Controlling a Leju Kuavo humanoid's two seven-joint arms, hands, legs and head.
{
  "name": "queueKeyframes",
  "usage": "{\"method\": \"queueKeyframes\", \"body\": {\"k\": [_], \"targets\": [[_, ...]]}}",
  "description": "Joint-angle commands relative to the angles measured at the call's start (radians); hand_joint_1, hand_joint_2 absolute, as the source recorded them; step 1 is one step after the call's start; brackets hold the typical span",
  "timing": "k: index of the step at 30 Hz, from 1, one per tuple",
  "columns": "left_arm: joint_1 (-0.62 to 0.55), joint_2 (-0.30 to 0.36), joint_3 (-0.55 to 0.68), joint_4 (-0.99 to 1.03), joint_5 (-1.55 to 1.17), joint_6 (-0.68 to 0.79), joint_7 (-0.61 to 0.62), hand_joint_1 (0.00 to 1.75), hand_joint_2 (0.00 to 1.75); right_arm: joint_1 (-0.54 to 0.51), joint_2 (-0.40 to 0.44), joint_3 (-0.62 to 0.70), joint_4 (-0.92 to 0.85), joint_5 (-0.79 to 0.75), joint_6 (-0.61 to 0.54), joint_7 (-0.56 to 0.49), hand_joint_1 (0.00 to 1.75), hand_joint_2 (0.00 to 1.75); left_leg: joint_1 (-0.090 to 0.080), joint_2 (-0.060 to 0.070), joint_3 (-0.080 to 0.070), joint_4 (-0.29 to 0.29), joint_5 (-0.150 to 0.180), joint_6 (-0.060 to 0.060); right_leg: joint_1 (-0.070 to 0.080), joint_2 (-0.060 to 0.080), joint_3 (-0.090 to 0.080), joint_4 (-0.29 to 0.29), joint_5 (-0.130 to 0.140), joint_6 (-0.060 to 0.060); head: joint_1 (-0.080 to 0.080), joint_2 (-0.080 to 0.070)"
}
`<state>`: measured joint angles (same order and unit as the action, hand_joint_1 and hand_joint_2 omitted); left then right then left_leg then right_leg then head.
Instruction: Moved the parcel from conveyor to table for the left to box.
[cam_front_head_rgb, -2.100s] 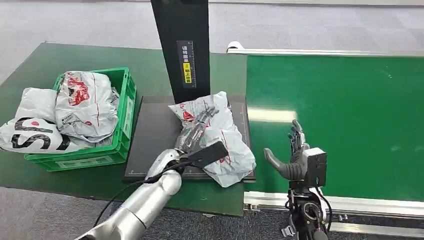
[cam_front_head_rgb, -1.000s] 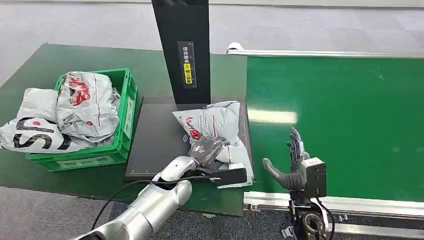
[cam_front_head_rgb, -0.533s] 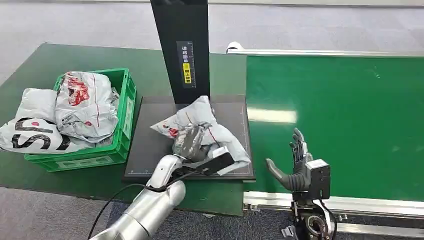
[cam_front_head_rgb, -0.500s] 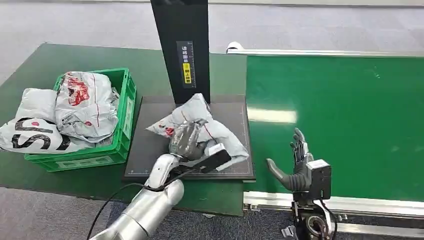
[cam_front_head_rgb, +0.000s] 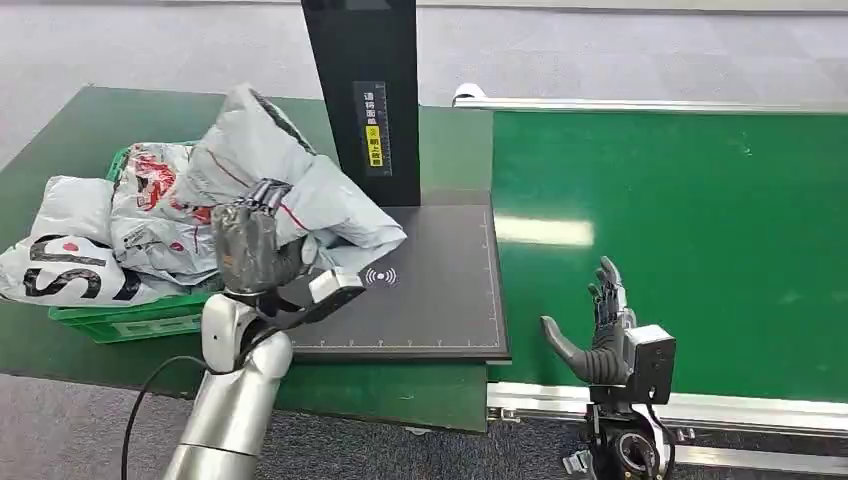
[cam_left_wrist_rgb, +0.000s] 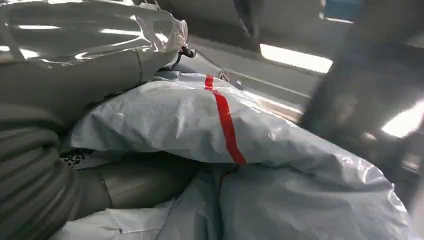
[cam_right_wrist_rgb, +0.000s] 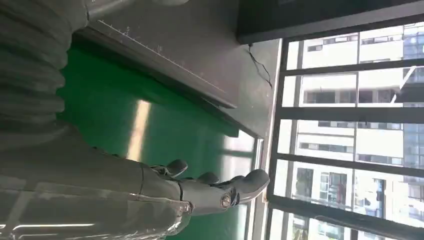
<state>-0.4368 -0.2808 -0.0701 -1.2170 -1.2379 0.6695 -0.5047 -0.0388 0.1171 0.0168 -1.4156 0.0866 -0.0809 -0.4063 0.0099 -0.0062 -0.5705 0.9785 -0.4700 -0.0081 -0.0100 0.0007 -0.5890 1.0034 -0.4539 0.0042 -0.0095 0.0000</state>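
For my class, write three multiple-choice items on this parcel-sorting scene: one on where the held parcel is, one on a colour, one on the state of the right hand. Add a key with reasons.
1. Where is the parcel that the left hand holds?
A. flat on the conveyor
B. lifted beside the crate
C. on the floor

2. What colour is the crate?
A. green
B. blue
C. yellow

3. How is the right hand?
A. gripping a parcel
B. closed in a fist
C. open, holding nothing

Key:
1 B: the left hand holds the parcel up at the crate's edge, clear of the black pad.
2 A: the crate has green walls.
3 C: the right hand hovers over the conveyor with fingers apart and empty.
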Motion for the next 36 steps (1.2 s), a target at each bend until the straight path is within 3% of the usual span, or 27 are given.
{"method": "queueKeyframes", "body": {"k": [1, 4, 6, 7, 9, 12, 15, 20, 32, 34, 36], "targets": [[-0.153, 0.061, 0.267, 0.087, -0.239, 0.029, 0.123, 1.75, 1.75, -0.031, -0.039, 0.044, 0.068, -0.024, -0.015, -0.008, 0.00, 1.75, 0.001, 0.001, 0.001, 0.000, 0.000, 0.000, 0.001, 0.001, 0.000, 0.000, 0.000, 0.000, 0.000, 0.000], [-0.153, 0.061, 0.267, 0.087, -0.239, 0.029, 0.123, 1.75, 1.75, -0.031, -0.039, 0.044, 0.068, -0.024, -0.015, -0.008, 0.00, 1.75, 0.000, 0.002, 0.001, 0.000, 0.000, 0.000, 0.001, 0.002, 0.001, -0.001, 0.001, 0.000, 0.000, 0.000], [-0.193, 0.104, 0.241, 0.147, -0.289, 0.029, 0.208, 1.75, 1.75, -0.031, -0.043, 0.044, 0.068, -0.029, -0.016, -0.007, 0.00, 1.75, 0.000, 0.001, 0.001, 0.000, 0.000, 0.000, 0.001, 0.000, 0.001, 0.000, 0.000, -0.001, 0.000, 0.000], [-0.235, 0.146, 0.203, 0.246, -0.323, 0.029, 0.319, 1.75, 1.75, -0.031, -0.044, 0.046, 0.068, -0.033, -0.017, -0.005, 0.00, 1.75, 0.000, 0.000, 0.002, -0.001, 0.000, 0.000, 0.001, 0.000, 0.002, -0.001, 0.000, -0.001, 0.001, 0.000], [-0.386, 0.282, -0.025, 0.578, -0.333, 0.029, 0.657, 1.75, 1.75, -0.032, -0.048, 0.048, 0.070, -0.036, -0.018, -0.003, 0.00, 1.75, 0.000, -0.002, 0.001, -0.001, 0.001, 0.000, 0.001, -0.002, 0.002, -0.001, 0.000, 0.000, 0.001, 0.000], [-0.501, 0.317, -0.114, 0.798, -0.333, -0.021, 0.799, 1.75, 1.75, -0.044, -0.055, 0.054, 0.082, -0.037, -0.016, -0.002, 0.00, 1.75, 0.001, -0.004, 0.000, 0.001, 0.002, 0.000, 0.001, -0.004, 0.000, 0.000, 0.000, -0.001, 0.000, 0.000], [-0.530, 0.338, -0.188, 0.856, -0.333, -0.110, 0.890, 1.75, 1.75, -0.054, -0.057, 0.059, 0.097, -0.038, -0.014, -0.002, 0.00, 1.75, 0.001, -0.002, 0.000, 0.000, 0.001, 0.000, 0.001, -0.002, 0.001, 0.000, 0.001, -0.001, 0.000, 0.000], [-0.537, 0.341, -0.193, 0.871, -0.333, -0.157, 0.896, 1.75, 1.75, -0.060, -0.057, 0.061, 0.108, -0.038, -0.013, -0.001, 0.00, 1.75, 0.001, 0.004, 0.003, 0.000, 0.000, 0.000, 0.001, 0.003, 0.002, -0.001, 0.001, -0.001, 0.001, 0.000], [-0.537, 0.338, -0.194, 0.871, -0.333, -0.157, 0.898, 1.75, 1.75, -0.060, -0.057, 0.061, 0.108, -0.038, -0.013, -0.001, 0.00, 1.75, 0.001, 0.003, 0.001, 0.000, 0.001, -0.001, 0.001, 0.003, 0.000, -0.001, 0.001, -0.001, 0.000, 0.000], [-0.541, 0.342, -0.203, 0.882, -0.333, -0.206, 0.923, 1.75, 1.75, -0.062, -0.057, 0.064, 0.110, -0.039, -0.010, 0.001, 0.00, 1.75, 0.001, 0.002, -0.001, 0.000, 0.001, -0.001, 0.001, 0.002, -0.001, 0.000, 0.001, -0.001, 0.000, 0.000], [-0.540, 0.363, -0.295, 0.912, -0.333, -0.291, 0.991, 1.75, 1.75, -0.077, -0.052, 0.072, 0.125, -0.039, -0.004, 0.004, 0.00, 1.75, 0.001, 0.003, 0.000, 0.000, 0.001, -0.001, 0.001, 0.003, -0.001, 0.000, 0.001, -0.001, 0.000, 0.000]]}}
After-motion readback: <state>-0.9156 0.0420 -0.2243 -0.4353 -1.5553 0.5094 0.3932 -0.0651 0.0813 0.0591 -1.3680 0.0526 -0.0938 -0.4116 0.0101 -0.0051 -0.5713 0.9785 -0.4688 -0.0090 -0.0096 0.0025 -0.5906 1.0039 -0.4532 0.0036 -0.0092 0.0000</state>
